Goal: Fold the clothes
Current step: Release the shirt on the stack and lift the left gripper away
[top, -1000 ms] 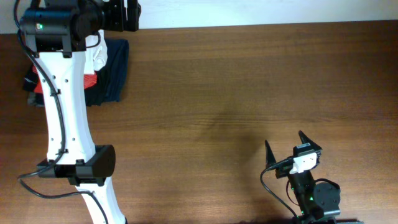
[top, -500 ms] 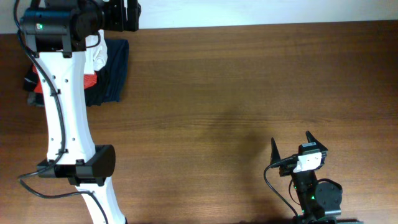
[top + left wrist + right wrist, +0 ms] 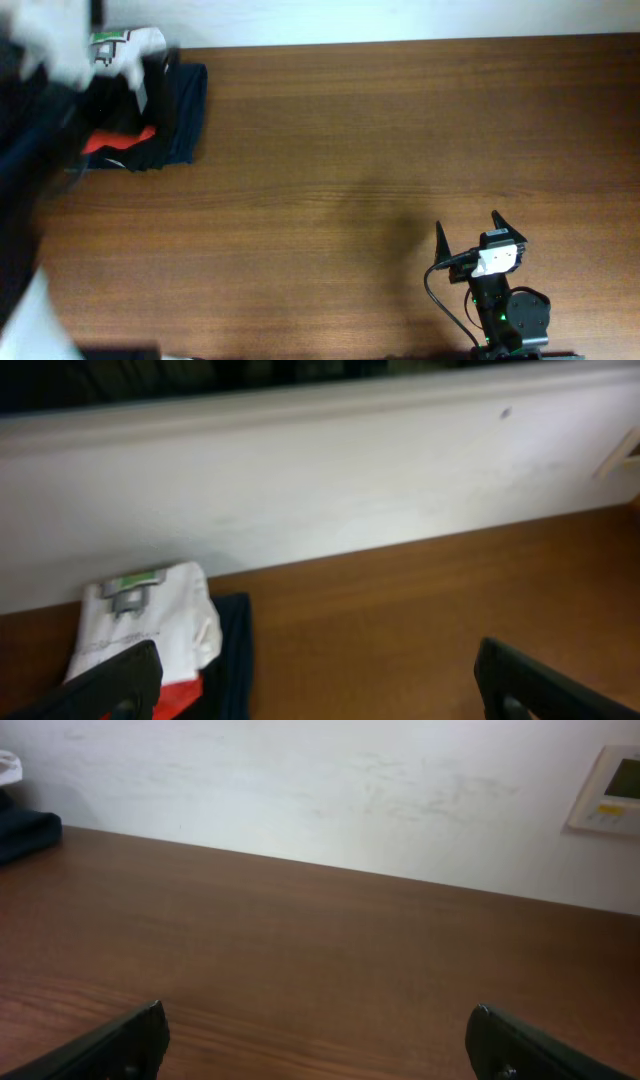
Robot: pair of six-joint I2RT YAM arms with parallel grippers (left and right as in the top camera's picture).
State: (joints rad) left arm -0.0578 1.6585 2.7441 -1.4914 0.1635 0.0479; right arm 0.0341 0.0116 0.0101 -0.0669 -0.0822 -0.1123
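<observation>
White T-shirt (image 3: pixel 140 615) sits bundled atop a red shirt (image 3: pixel 176 701) and navy garments (image 3: pixel 236 650) at the tabletop's (image 3: pixel 420 610) far left corner. Left gripper (image 3: pixel 318 652) and right gripper (image 3: pixel 467 222) both hang spread and empty. A deep pinch could drag the red shirt along too. Overhead that corner is blurred, so the layering is hard to judge.

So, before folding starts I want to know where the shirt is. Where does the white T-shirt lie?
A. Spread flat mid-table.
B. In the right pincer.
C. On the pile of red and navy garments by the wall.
C: the left wrist view shows the white T-shirt atop the red garment and navy garment, at the edge of the table by the wall.
</observation>
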